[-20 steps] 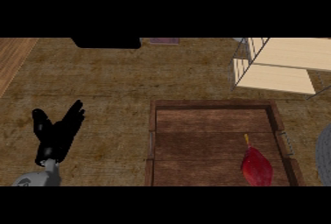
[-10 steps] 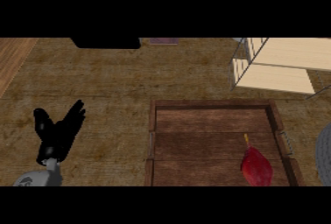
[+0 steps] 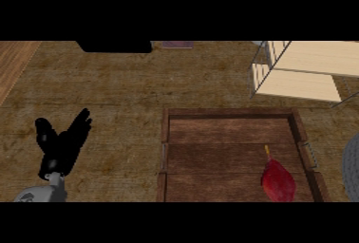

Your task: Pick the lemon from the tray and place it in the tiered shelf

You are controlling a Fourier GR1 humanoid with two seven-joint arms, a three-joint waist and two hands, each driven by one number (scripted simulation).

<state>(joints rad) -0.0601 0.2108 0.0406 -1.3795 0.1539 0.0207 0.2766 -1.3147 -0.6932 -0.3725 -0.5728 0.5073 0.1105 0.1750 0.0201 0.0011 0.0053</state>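
Little changed over the last second: left robot hand (image 3: 61, 142) rested open on the surface (image 3: 126, 90), holding nothing, barely shifted. Red, lemon-shaped fruit (image 3: 278, 180) stayed in the wooden tray (image 3: 231, 114), near tiered shelf (image 3: 301, 71). Picking not yet begun.

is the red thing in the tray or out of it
In. The red pointed fruit with a yellow stem lies on the slatted floor of the brown wooden tray, near its lower right corner, inside the raised rim.
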